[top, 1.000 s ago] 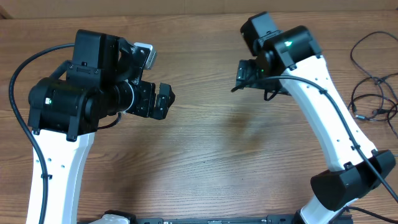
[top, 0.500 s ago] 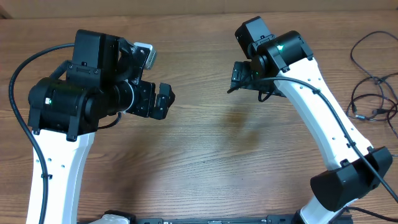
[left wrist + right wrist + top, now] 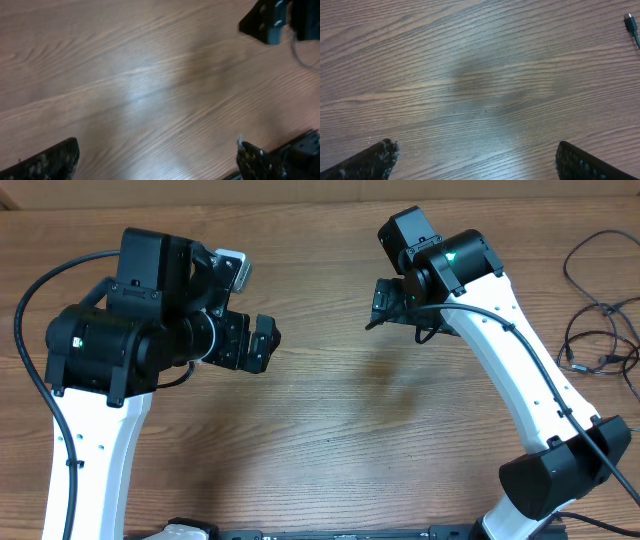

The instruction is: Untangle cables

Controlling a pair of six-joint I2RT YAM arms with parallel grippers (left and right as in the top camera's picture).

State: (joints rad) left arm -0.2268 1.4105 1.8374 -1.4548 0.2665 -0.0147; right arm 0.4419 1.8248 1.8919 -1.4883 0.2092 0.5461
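The left gripper (image 3: pixel 262 343) hangs over the wooden table (image 3: pixel 330 430), its jaws spread wide with nothing between them. Farther across, the right gripper (image 3: pixel 383 300) is also parted and empty above the wood. The cables (image 3: pixel 600 307) lie well apart from both at the table's right edge, a loose tangle of thin black loops stretched mostly near-to-far. One dark plug (image 3: pixel 630 23) shows in the right wrist view's upper right corner, its long axis steep and its tip toward the top edge.

A brown wood-grain bench top (image 3: pixel 330 440) is seen, its grain laid from the left edge to the right. A paler plain strip (image 3: pixel 300 192) is seen along the far edge.
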